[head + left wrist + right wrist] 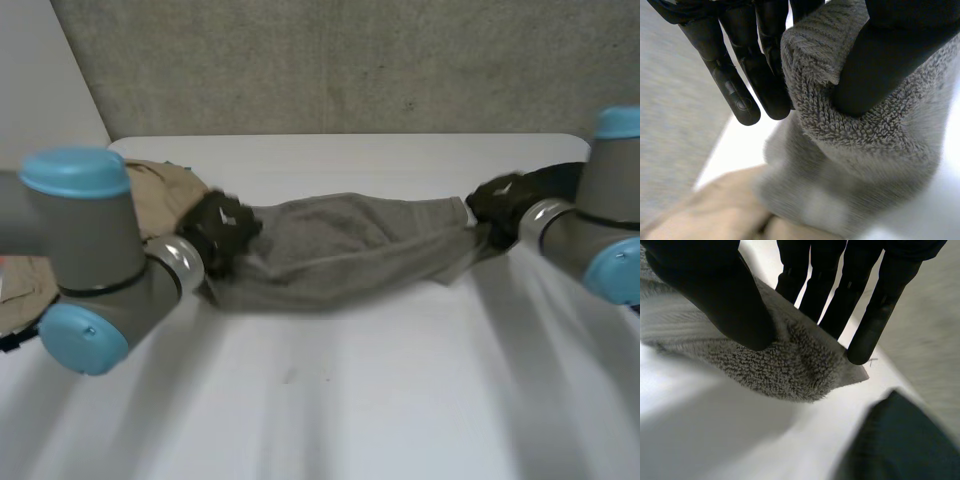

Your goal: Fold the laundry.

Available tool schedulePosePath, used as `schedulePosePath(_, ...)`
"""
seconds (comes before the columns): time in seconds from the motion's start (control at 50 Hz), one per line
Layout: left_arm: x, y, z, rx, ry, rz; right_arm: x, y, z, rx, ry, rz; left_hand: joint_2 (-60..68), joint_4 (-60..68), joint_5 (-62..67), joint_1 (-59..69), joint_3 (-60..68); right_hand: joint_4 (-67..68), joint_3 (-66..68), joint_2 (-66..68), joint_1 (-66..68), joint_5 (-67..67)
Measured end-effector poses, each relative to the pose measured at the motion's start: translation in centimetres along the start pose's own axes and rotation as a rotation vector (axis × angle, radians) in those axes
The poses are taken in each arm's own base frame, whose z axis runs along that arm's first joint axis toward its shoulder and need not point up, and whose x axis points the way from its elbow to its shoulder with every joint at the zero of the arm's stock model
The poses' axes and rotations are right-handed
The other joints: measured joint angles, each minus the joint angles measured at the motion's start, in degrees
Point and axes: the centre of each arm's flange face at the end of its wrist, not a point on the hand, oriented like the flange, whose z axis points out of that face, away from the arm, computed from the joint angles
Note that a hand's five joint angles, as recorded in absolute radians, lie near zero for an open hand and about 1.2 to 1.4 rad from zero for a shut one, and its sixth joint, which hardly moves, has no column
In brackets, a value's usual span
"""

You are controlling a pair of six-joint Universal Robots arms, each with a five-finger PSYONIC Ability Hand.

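Head view looking down, wrist views close, apparently sharing towel (340,250)

- The setting reads as a robotics lab or test cell, not a home.
- Two machine arms with grey joints and light-blue caps, the left arm (90,250) and the right arm (600,230), work at a plain white surface (350,400).
- Behind the surface stands a bare, speckled grey wall (350,60) that looks like raw concrete, with a plain paler panel (40,70) beside it.
- The laundry lies on this bare surface. A grey towel (340,250) is stretched between the black left hand (220,235) and right hand (500,205), each pinching one end.
- A tan cloth (165,185) lies by the left arm, and a dark cloth (900,440) lies near the right hand.
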Motion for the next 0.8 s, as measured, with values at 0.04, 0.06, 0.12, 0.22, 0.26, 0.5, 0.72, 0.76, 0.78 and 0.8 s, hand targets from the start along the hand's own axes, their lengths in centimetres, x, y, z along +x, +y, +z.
schedulePosePath(0.04, -1.4, -1.5, -0.7, 0.046, -0.053, -0.048, 1.8, -1.1, -1.3, 0.044, 0.061, 0.016, 0.00, 0.00, 0.00, 0.00, 0.00, 0.01, 0.00, 0.00, 0.00, 0.00)
schedulePosePath(0.06, -2.3, -2.4, -1.2, 0.073, -0.085, -0.082, 2.8, -1.8, -2.3, 0.066, 0.093, 0.022, 0.00, 0.00, 0.00, 0.00, 0.00, 0.01, 0.00, 0.00, 0.00, 0.00)
schedulePosePath(0.12, -4.4, -4.0, -2.6, 0.121, -0.153, -0.162, 4.6, -3.1, -4.4, 0.102, 0.148, 0.025, 0.04, 0.01, 0.00, 0.00, 0.04, 0.03, 0.01, 0.00, 0.00, 0.00)
schedulePosePath(0.22, -8.4, -5.9, -6.2, 0.166, -0.275, -0.308, 7.0, -5.5, -9.2, 0.137, 0.226, -0.009, 0.04, 0.01, 0.00, 0.00, 0.04, 0.10, 0.25, 0.00, 0.00, 0.00)
schedulePosePath(0.26, -9.3, -6.1, -7.2, 0.162, -0.300, -0.338, 7.6, -6.5, -11.0, 0.144, 0.247, -0.033, 0.04, 0.02, 0.00, 0.00, 0.04, 0.11, 0.25, 0.00, 0.00, 0.00)
schedulePosePath(0.5, -9.3, -4.4, -8.7, 0.052, -0.267, -0.486, 7.5, -8.0, -16.3, 0.087, 0.208, -0.126, 0.09, 0.06, 0.00, 0.00, 0.06, 0.25, 0.25, 0.00, 0.00, 0.49)
schedulePosePath(0.72, -8.3, -0.5, 0.3, 0.043, -0.263, -0.487, 7.6, -4.2, -8.6, -0.021, 0.169, -0.101, 0.20, 0.26, 0.00, 0.00, 0.32, 0.29, 0.26, 0.00, 0.00, 0.59)
schedulePosePath(0.76, -9.5, -1.2, 1.8, 0.123, -0.308, -0.472, 8.7, -4.9, -7.2, 0.025, 0.236, -0.103, 0.22, 0.27, 0.00, 0.00, 0.33, 0.35, 0.26, 0.00, 0.00, 0.59)
schedulePosePath(0.78, -10.4, -1.9, 2.6, 0.181, -0.341, -0.460, 9.4, -5.6, -6.5, 0.067, 0.286, -0.103, 0.22, 0.27, 0.00, 0.00, 0.34, 0.37, 0.26, 0.00, 0.00, 0.59)
schedulePosePath(0.8, -11.6, -2.8, 3.3, 0.260, -0.385, -0.444, 10.1, -6.5, -5.9, 0.123, 0.343, -0.101, 0.23, 0.27, 0.00, 0.00, 0.35, 0.39, 0.26, 0.00, 0.00, 0.59)
